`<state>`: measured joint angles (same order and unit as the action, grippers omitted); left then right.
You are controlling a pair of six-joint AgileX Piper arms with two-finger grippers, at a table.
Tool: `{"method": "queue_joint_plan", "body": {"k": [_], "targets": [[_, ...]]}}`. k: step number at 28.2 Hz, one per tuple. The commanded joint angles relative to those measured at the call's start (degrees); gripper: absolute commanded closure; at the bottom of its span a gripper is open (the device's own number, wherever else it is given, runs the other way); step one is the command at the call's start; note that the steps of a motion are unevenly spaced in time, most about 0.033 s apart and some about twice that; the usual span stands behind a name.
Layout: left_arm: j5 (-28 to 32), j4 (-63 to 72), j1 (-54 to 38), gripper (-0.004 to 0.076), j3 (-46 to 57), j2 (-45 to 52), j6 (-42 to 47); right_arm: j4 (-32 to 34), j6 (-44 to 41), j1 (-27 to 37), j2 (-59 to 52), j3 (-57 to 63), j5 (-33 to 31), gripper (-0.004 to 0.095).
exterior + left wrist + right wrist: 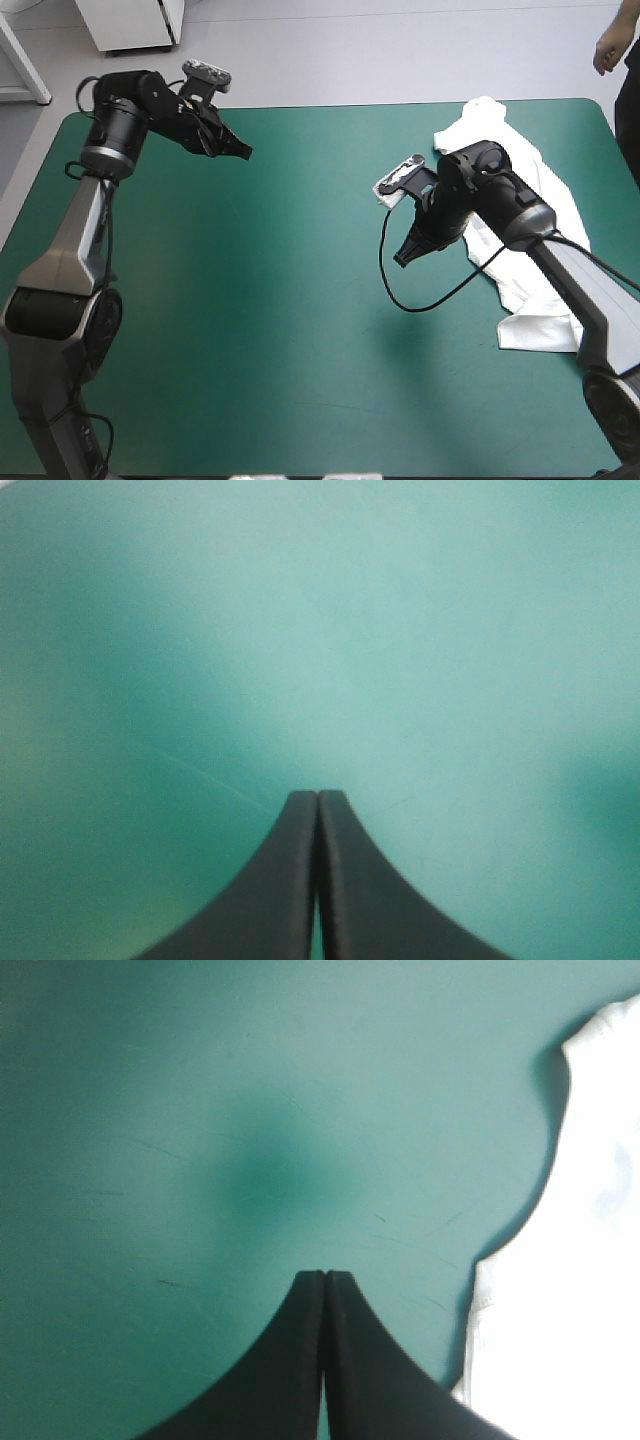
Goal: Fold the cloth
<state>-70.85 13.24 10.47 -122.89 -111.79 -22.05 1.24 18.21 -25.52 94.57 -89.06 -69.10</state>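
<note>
The white T-shirt lies crumpled along the table's right side, stretching from the far edge toward the front. My right gripper is shut and empty, hovering over bare teal-green cover just left of the shirt. In the right wrist view the right gripper forms one pointed arch, with the T-shirt beside it and untouched. My left gripper is raised at the far left, shut, far from the shirt. In the left wrist view the left gripper shows only teal-green cover ahead of it.
The teal-green table cover spreads wide between the two arms. A person's hand hangs beyond the far right corner, off the table.
</note>
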Motion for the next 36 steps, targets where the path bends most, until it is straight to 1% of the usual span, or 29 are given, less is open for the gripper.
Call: {"method": "queue_joint_plan", "body": {"k": [1,3,9,11,13,16,21,23,26,29,31,32,35,36], "targets": [[1.1,0.3,0.1,0.0733,-1.8,7.9,0.2,1.5,-1.2,0.1,-6.4,-1.7,-1.0,0.0925],[0.2,-0.4,0.1,0.0733,-1.6,10.1,0.2,3.8,-2.9,0.1,-8.4,-1.3,-1.6,0.0925],[-0.7,-0.7,0.1,0.0732,3.4,16.6,0.0,15.5,-8.9,0.1,-16.5,5.1,-2.5,0.0924],[-0.6,-0.7,0.1,0.0732,5.4,18.6,0.0,17.6,-10.5,0.1,-19.3,8.0,-2.5,0.0918],[0.0,-0.7,0.1,0.0723,7.5,20.5,0.0,18.1,-10.7,0.1,-22.0,10.8,-2.5,0.0894],[-0.3,-0.7,0.1,0.0670,8.8,22.5,0.0,18.2,-12.1,0.1,-25.1,12.2,-2.5,0.0812],[-0.4,-0.4,0.1,0.0516,9.5,24.4,0.0,19.7,-18.2,0.6,-27.3,12.3,-2.5,0.0570],[-0.4,0.5,0.1,0.0458,9.5,24.8,0.0,20.1,-18.2,2.7,-27.0,12.3,-2.5,0.0475],[-0.4,1.3,0.1,0.0423,9.5,25.2,0.0,20.7,-18.2,7.8,-25.0,12.3,-2.5,0.0402],[-0.4,1.3,0.1,0.0423,9.5,25.2,0.0,19.5,-18.8,12.3,-22.7,12.3,0.7,0.0400],[-0.3,1.3,0.1,0.0423,9.5,25.2,0.0,18.9,-18.7,13.5,-20.9,12.3,4.9,0.0401],[-0.3,1.3,0.1,0.0423,9.5,25.2,0.0,18.9,-18.7,13.9,-20.1,12.3,5.5,0.0401],[0.1,1.3,0.1,0.0423,10.5,25.2,0.0,17.9,-18.2,16.1,-10.1,10.3,6.3,0.0400],[0.1,1.3,0.1,0.0423,10.4,25.2,0.0,17.7,-18.2,16.7,-8.3,9.7,6.9,0.0400]]}}
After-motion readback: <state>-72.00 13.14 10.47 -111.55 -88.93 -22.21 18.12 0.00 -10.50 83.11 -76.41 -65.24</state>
